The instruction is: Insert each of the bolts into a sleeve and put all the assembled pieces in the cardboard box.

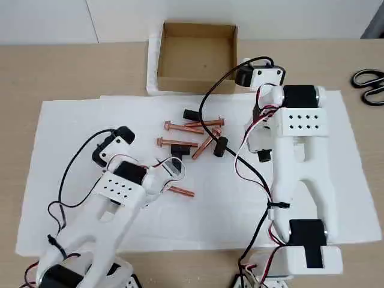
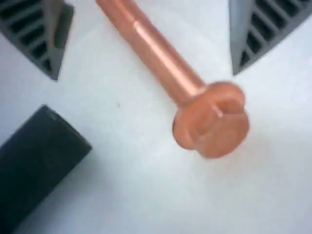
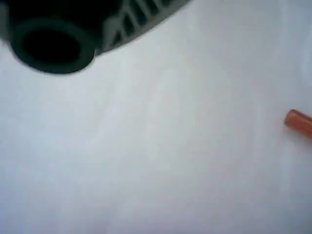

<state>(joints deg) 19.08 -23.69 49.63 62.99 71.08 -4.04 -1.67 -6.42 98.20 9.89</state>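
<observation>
Right, my left gripper [image 2: 144,73] hangs low over the white paper sheet [image 1: 72,180] on the bench [image 1: 60,66]. Its fingers [image 2: 44,34] are apart, one on each side of the copper bolt [image 2: 165,68]. I read that as lined up to pinch the shank and leave the head free. A loose black sleeve [image 2: 39,165] lies on the paper near that head, not touching it.

My right gripper [image 1: 262,153] looks clamped on the held black sleeve [image 3: 51,46], its bore facing the wrist camera, presumably so a bolt can be fed in. The spare bolts [image 1: 177,143] and spare sleeves [image 1: 220,146] lie scattered between the arms, unpaired as far as I can tell.

The cardboard box [image 1: 192,85] sits at the paper's far edge with nothing in it, so by my reckoning every piece is yet to be assembled and boxed.
</observation>
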